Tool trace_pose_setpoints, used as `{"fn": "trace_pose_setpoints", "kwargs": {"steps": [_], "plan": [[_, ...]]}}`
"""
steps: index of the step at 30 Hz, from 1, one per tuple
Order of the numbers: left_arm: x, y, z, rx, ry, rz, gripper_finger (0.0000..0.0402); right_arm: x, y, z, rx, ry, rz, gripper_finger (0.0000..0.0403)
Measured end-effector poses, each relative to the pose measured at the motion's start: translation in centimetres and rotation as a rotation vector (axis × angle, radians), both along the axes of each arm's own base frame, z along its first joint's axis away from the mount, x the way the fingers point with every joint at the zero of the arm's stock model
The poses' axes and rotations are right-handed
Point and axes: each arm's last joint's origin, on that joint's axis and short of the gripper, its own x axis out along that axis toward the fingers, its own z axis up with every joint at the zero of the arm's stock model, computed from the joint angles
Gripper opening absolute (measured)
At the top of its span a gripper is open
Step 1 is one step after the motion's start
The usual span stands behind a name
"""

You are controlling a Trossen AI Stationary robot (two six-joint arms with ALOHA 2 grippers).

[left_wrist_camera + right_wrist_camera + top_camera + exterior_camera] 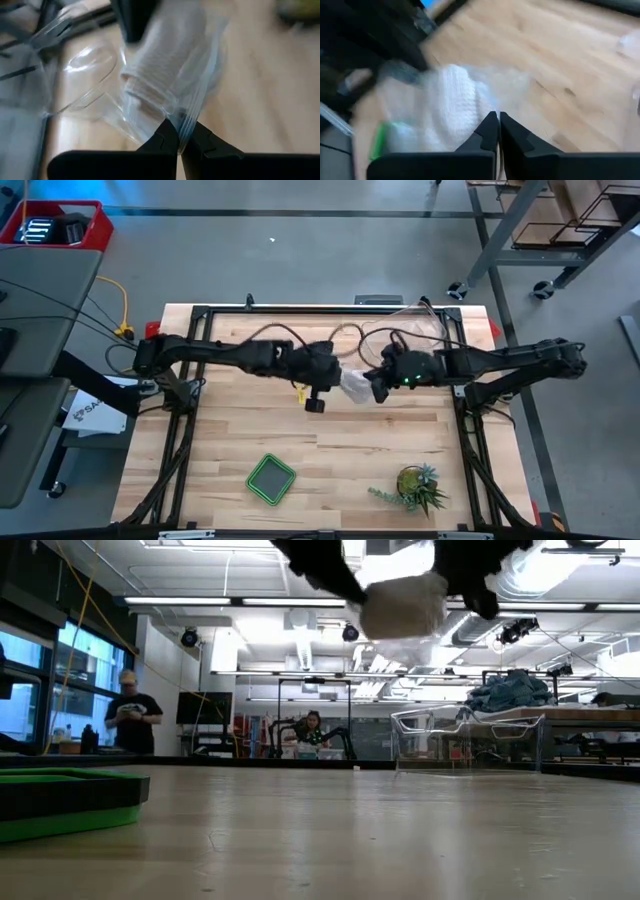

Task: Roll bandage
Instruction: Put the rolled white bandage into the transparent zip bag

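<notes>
A crinkly clear plastic bag (pixel 355 383) hangs in the air over the middle of the table, between my two grippers. Inside it lies the bandage (pixel 160 75), a small roll of white gauze, which also shows in the right wrist view (pixel 452 105) and high up in the low view (pixel 402 602). My left gripper (pixel 337 376) is shut on the bag from the table's left. My right gripper (pixel 375 386) is shut on it from the right. My left gripper pinches the clear bag's edge (pixel 182 127) between its two fingertips, coming slanting down from the table's left. The bag is lifted clear of the table, with the roll inside it beyond the fingers. My right gripper pinches the bag's opposite edge (pixel 495 111) between its two fingertips, coming slanting down from the table's right. The bag is clear of the table, and the white roll sits just past the fingers.
A clear plastic tub (pixel 420 325) stands at the far right of the table and also shows in the low view (pixel 467 740). A green tray (pixel 271 479) and a small plant (pixel 415 485) sit near the front edge. People stand in the room behind.
</notes>
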Motion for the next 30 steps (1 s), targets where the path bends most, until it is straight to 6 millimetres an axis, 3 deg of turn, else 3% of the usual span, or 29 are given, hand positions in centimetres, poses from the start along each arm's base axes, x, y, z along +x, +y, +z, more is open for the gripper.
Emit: {"fn": "trace_pose_setpoints", "kwargs": {"steps": [3,5,7,9,11,13,17,19,22,27,30], "plan": [[-0.5,0.3,0.3,-0.163,0.019,-0.101,0.0,0.3,0.3,-0.7,-0.004,0.036,-0.007,0.0],[-0.5,0.3,-1.2,-0.19,0.127,-0.122,0.0,0.7,0.4,0.1,-0.014,-0.042,-0.027,0.0],[-0.3,0.3,-1.9,-0.173,0.161,-0.084,0.0,1.1,0.5,-0.8,-0.026,0.009,-0.032,0.0],[-0.6,0.3,-1.0,-0.174,0.115,-0.034,0.0,1.9,0.6,-2.2,-0.02,0.076,-0.015,0.0],[-0.2,0.3,1.5,-0.168,-0.066,-0.009,0.0,2.6,0.8,-3.0,0.015,0.107,0.027,0.0],[-0.1,0.3,1.9,-0.163,-0.104,0.012,0.0,3.4,1.0,-2.9,0.033,0.061,0.033,0.0],[0.1,0.3,-1.9,-0.156,0.08,0.014,0.0,3.6,0.7,-1.6,0.0,-0.063,-0.062,0.0],[0.2,0.2,-2.3,-0.164,0.093,0.033,0.0003,3.5,0.6,-1.7,-0.001,-0.053,-0.079,0.0],[0.1,0.0,-0.6,-0.175,0.011,0.028,0.0021,3.5,0.7,-1.9,0.007,-0.031,-0.06,0.0],[0.2,0.0,-1.8,-0.164,0.071,0.017,0.0077,3.3,0.6,-2.6,-0.004,0.033,-0.077,0.0],[0.0,0.1,-1.1,-0.176,0.049,0.033,0.0116,3.4,0.7,-3.1,0.002,0.062,-0.074,0.0]]}}
